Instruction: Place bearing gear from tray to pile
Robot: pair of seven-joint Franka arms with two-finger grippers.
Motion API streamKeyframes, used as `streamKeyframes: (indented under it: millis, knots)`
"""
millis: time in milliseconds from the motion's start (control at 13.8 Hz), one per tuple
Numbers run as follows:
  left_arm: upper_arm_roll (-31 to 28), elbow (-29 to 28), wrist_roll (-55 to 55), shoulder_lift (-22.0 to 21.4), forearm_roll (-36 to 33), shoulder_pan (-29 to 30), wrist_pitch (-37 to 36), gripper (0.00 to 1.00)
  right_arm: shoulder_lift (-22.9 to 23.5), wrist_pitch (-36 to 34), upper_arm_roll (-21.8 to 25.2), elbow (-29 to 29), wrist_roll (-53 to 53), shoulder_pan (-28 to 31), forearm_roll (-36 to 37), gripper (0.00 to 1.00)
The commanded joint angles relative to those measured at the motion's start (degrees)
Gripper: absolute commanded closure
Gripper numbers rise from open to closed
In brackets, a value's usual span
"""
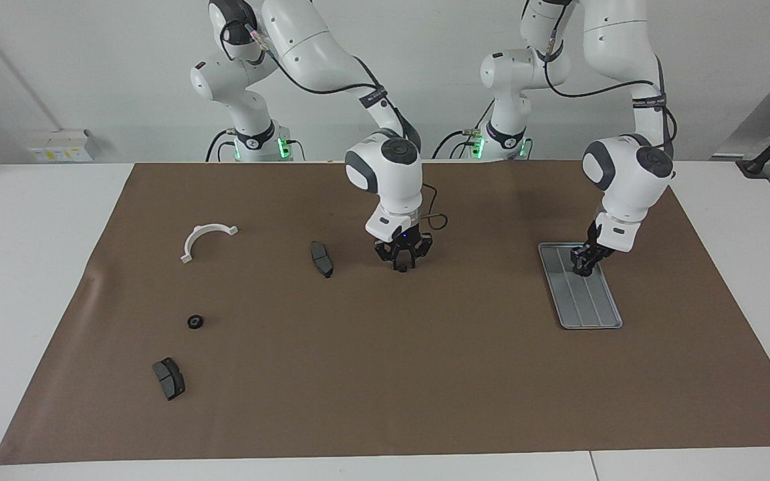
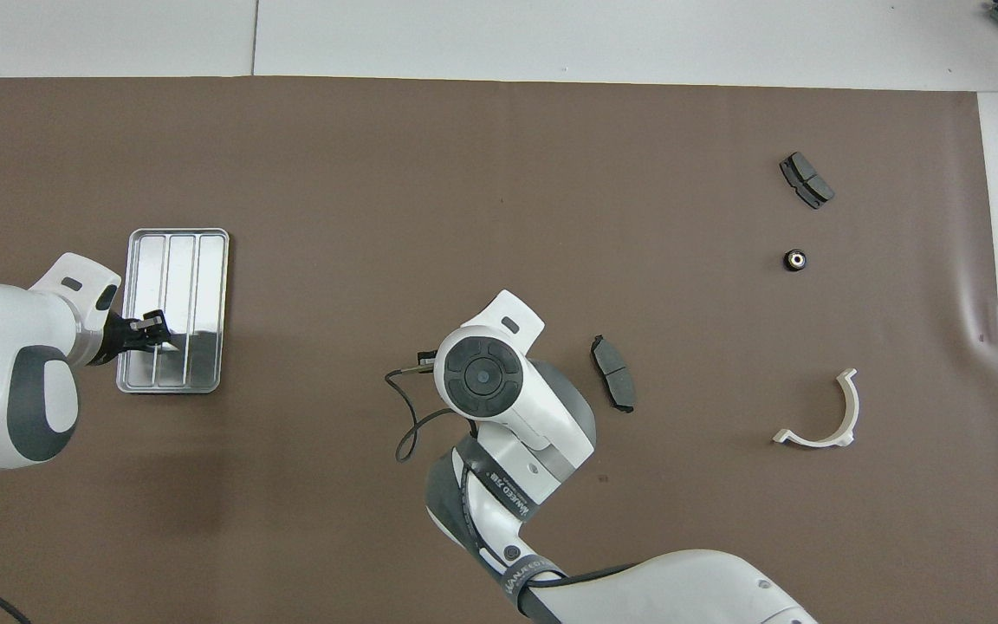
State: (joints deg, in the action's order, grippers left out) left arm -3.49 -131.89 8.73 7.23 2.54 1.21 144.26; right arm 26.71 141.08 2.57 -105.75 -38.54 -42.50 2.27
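Left gripper low over the tray's robot-side end; jaws: cannot tell, nor whether they hold anything. One bearing gear lies in the pile, between brake pads. Likely small, stiff, slippery: grip the rim. Right gripper is mid-mat, jaws closing on a small dark part.

You have the tray at the left arm's end, and the pile with the bearing gear at the right arm's end.
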Motion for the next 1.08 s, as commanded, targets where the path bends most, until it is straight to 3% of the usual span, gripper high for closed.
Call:
streamKeyframes:
  millis: [0,289,434,723,1013]
  knots:
    - [-0.1,3.6,0.6,1.5,0.2,-1.0,-1.1,0.8,0.7,1.6,0.1,-0.2,-1.0,0.0,1.9,1.0]
    - [0.1,14.1,3.7,4.4,0.2,-4.6,-9.3,0.86,0.2,0.0,0.4,0.7,-1.8,0.1,1.9,1.0]
    - [0.1,16.7,8.8,5.0,0.2,-8.2,-11.0,0.86,-3.1,-3.2,1.0,1.0,-1.6,2.0,1.9,1.0]
    - [0.0,17.1,21.4,5.0,0.2,-18.4,-11.5,0.86,-9.5,-8.4,1.1,0.9,6.6,11.5,1.9,1.0]
    - [0.1,16.5,29.4,4.8,0.2,-29.7,-10.9,0.85,-8.7,-5.2,0.9,1.2,20.0,23.6,0.5,1.0]
